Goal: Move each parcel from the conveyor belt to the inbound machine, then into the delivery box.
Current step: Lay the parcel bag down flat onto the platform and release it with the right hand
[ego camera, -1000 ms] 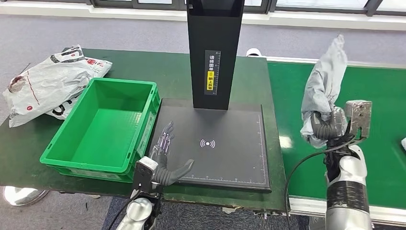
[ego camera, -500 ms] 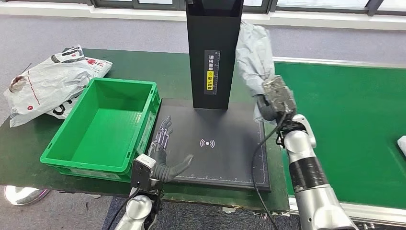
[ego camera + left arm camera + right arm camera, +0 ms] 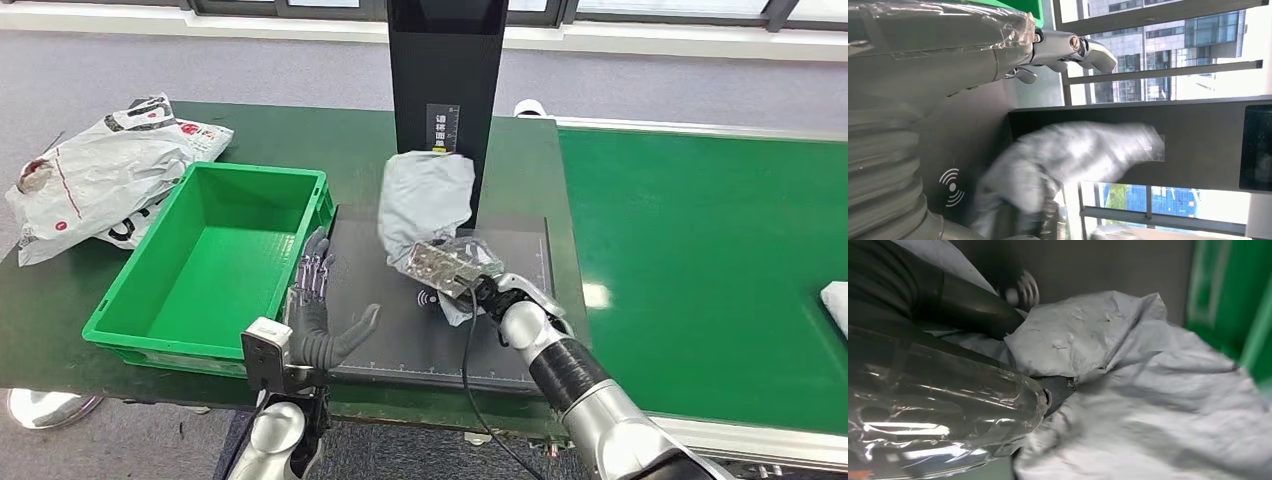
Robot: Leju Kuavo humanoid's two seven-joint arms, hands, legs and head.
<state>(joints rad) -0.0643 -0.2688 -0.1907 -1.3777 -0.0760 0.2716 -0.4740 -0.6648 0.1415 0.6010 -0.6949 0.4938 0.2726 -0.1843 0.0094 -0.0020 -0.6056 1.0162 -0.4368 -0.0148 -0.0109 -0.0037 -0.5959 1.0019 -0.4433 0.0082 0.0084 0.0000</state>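
One grey parcel (image 3: 425, 195) clamped in right hand (image 3: 455, 272) fingers over scanner plate (image 3: 500, 340), left hand (image 3: 318, 325) fingers apart, one green box (image 3: 215, 262)

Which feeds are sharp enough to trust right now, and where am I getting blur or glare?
Head view: sharp and evenly lit, with a bright glare patch on the conveyor belt. Left wrist view: the grey parcel is smeared by motion blur, and the windows behind are bright. Right wrist view: the parcel is crisp near the right hand, blurred towards the frame edge; the hand's plastic wrap shows glare streaks.
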